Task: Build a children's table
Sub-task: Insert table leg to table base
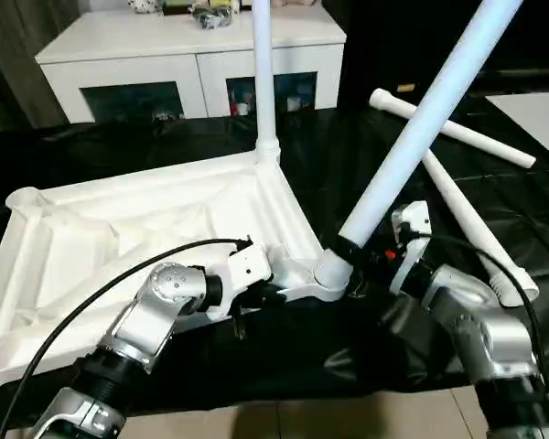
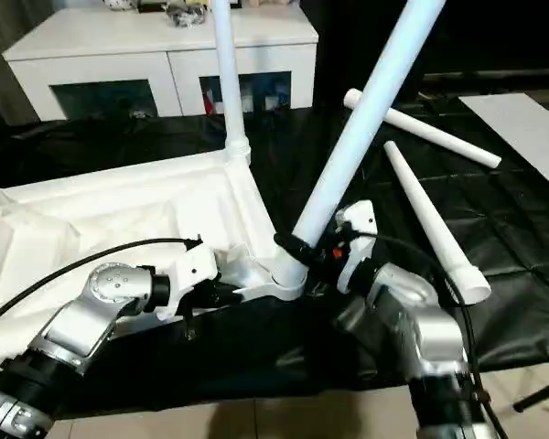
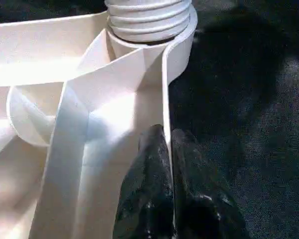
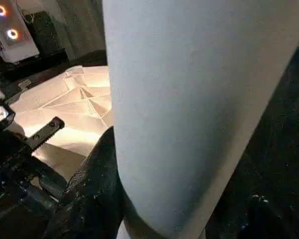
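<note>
Your right gripper (image 2: 322,254) is clamped around the base of a leaning leg (image 1: 421,137), just above the near corner socket (image 1: 334,272) of the upturned table top (image 1: 146,229). Your left gripper (image 3: 165,149) is pinched together on the thin rim wall of that top, just beside the same socket, steadying it.

The held leg's long axis tilts up and away to your right instead of standing straight, so the coming move, as I judge it, turns on bringing it upright over the socket; your right arm is the one on it.

Count four legs: one standing upright (image 1: 263,73) in the far corner socket, one in your right gripper, and two loose legs (image 1: 457,197) lying on the black sheet (image 1: 348,165) to your right, well apart from both grippers.
</note>
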